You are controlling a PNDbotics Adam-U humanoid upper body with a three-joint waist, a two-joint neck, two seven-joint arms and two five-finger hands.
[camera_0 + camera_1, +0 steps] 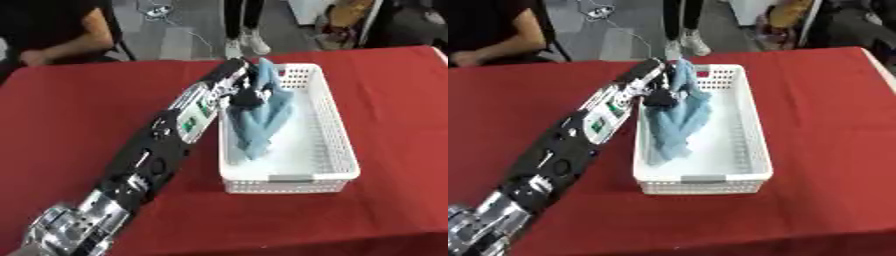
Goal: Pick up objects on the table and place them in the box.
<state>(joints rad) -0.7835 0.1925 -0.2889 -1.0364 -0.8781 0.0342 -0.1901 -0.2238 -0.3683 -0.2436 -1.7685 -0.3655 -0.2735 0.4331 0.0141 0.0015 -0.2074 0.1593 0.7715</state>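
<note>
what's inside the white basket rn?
A blue cloth draped down into the basket, its top gripped by the left robot hand. A small red patch shows at the far end. Anything under the cloth is covered.

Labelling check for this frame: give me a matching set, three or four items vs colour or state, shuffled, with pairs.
Column 1:
1. left hand
2. blue cloth
3. white basket
4. tablecloth

Column 2:
A. red, covers the table
B. perforated walls, holds the cloth
C. hangs down into the basket from the fingers
D. over the basket's far left part, fingers curled on fabric

Pairs: 1-D, 2-C, 3-B, 4-A
</note>
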